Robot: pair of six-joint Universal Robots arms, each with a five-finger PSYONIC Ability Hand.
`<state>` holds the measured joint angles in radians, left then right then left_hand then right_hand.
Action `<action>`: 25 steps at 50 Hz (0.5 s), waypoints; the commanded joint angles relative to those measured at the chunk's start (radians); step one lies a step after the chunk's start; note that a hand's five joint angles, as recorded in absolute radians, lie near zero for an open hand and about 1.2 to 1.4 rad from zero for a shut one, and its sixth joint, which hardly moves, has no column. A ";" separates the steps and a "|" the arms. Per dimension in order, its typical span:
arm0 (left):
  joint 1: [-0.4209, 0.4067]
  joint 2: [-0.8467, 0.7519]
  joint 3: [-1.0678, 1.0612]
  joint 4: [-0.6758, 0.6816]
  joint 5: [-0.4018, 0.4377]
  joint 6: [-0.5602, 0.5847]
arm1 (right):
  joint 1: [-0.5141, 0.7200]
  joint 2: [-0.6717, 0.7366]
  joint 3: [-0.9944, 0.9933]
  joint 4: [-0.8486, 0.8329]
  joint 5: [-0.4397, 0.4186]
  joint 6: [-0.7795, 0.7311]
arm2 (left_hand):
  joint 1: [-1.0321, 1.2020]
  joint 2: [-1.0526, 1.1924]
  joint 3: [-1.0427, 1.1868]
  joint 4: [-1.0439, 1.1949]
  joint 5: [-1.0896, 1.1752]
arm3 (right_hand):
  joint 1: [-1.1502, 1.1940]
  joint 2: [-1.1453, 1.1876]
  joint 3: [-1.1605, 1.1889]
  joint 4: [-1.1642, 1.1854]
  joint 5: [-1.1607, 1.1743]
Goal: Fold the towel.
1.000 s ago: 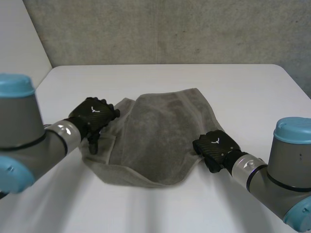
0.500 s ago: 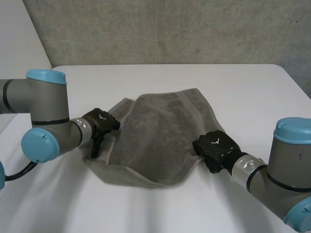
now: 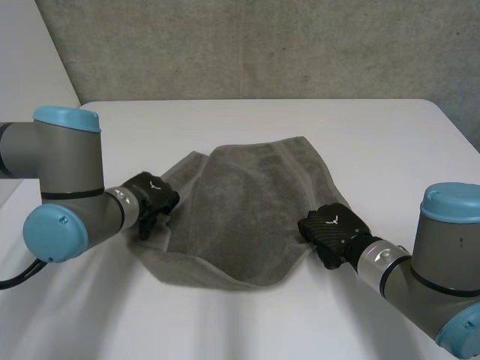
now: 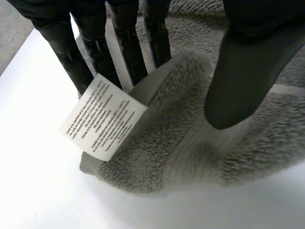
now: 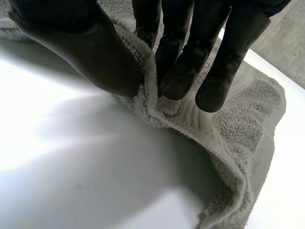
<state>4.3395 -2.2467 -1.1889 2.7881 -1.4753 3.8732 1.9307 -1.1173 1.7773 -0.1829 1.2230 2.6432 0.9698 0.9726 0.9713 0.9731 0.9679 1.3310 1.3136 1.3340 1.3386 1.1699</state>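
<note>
Grey terry cloth, the towel lies bunched into a low hump, its near edge sagging in a curve and its far side rising to a rounded fold. At the towel's left edge sits the left hand. In the left wrist view its fingers stand straight on one side of a corner of the towel that curls up into a soft roll, while the thumb comes down on the other side of that roll, its tip at the pile. The roll lies loosely between them and is not squeezed yet, but this hand is closing on it. A white label with small printed lines sticks out from the curled corner, just beside the fingertips. At the towel's right edge, near its front corner, is the right hand. In the right wrist view its fingers and thumb close from both sides on a raised ridge of the towel's hem, pinching it upright between them. The left arm reaches in from the towel's left and the right arm from its near right. Under the towel spreads the white table, and beyond the towel's far side rises a rough grey wall.
</note>
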 commanded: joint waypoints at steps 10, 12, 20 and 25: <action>-0.015 0.012 -0.063 0.031 0.009 0.002 | 0.001 0.001 0.001 0.003 0.001 -0.008 | -0.240 -0.242 -0.241 -0.243 -0.412 | 0.060 0.078 0.057 0.053 0.047; -0.014 0.012 -0.063 0.048 0.007 0.002 | 0.001 0.001 0.002 0.003 0.003 -0.008 | -0.240 -0.242 -0.241 -0.243 -0.412 | 0.060 0.078 0.057 0.053 0.047; -0.015 0.010 -0.063 0.097 0.001 0.003 | 0.001 0.001 0.002 0.005 0.001 -0.008 | -0.149 -0.151 -0.150 -0.152 -0.321 | 0.060 0.078 0.057 0.053 0.047; -0.014 0.010 -0.061 0.113 0.001 0.005 | 0.001 0.001 0.004 0.005 0.003 -0.008 | -0.011 -0.013 -0.012 -0.014 -0.183 | 0.060 0.078 0.057 0.053 0.047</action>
<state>4.3249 -2.2367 -1.2524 2.8857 -1.4729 3.8763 1.9313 -1.1167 1.7803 -0.1781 1.2249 2.6354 1.0264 1.0230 1.0230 1.0264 1.0201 1.3310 1.3136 1.3340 1.3386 1.1699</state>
